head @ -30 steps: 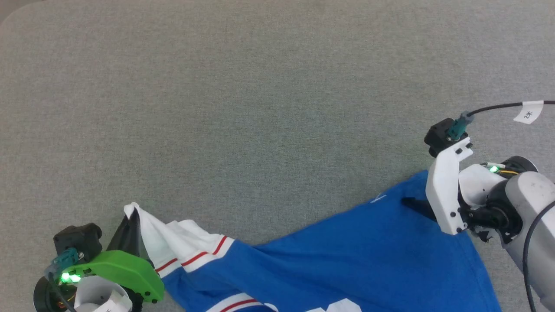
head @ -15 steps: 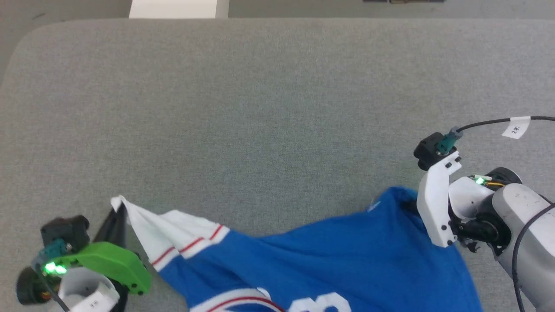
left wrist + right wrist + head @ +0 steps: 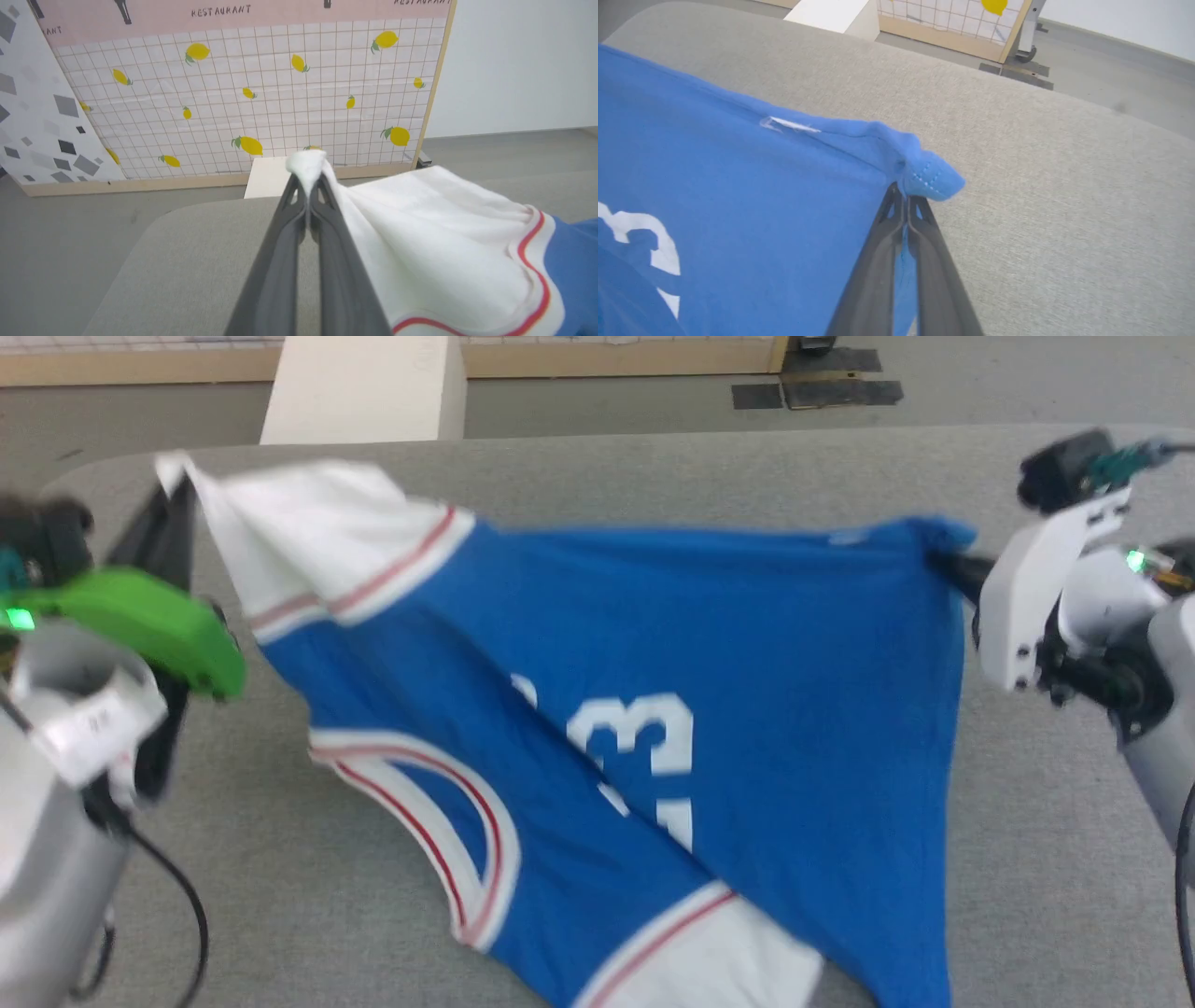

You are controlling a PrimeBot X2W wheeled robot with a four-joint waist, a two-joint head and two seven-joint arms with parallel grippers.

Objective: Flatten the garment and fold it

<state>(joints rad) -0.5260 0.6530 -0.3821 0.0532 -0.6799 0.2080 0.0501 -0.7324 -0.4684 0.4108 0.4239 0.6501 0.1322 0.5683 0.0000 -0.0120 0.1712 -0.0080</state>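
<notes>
Stretching the garment (image 3: 747,644) wide, left fingers (image 3: 275,261) and right fingers (image 3: 873,280) pinched on it — next, lay flat on the counter (image 3: 1027,859).

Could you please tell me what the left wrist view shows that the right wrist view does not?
Left wrist view: the left gripper shut on the garment at its white sleeve tip, the red-striped trim, the RESTAURANT lettering and a speckled panel. Right wrist view: the right gripper shut on a stitched blue corner, plus part of the white number print. Shared: the blue cloth, the grey table, the white block beyond its far edge and the lemon-patterned backdrop.
</notes>
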